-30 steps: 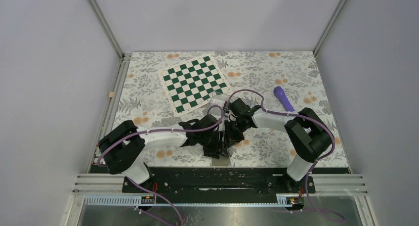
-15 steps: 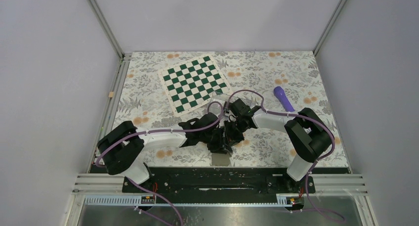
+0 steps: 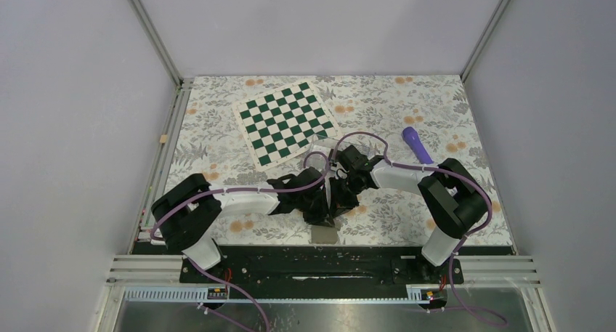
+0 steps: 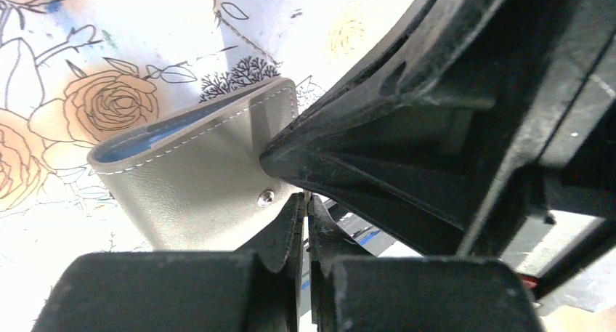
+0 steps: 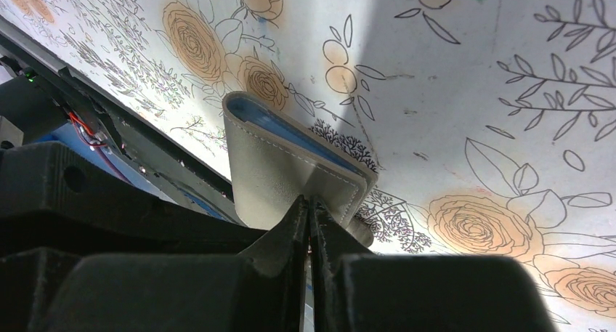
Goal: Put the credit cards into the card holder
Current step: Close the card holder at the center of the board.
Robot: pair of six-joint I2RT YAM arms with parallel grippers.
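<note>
Walls (image 3: 73, 128): plain pale grey panels, three sides.
Posts (image 3: 151, 33): aluminium, rear corners.
Table (image 3: 450, 114): floral-print cover.
Rail (image 3: 145, 265): aluminium, near edge.
Light: even, diffuse.

Closed end effector (image 4: 305, 207) — taupe wallet (image 4: 196, 176) edge

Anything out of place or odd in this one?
Nothing spilled or damaged. The chessboard mat lies skewed to the table edges, and the taupe wallet gapes slightly, blue lining showing.
</note>
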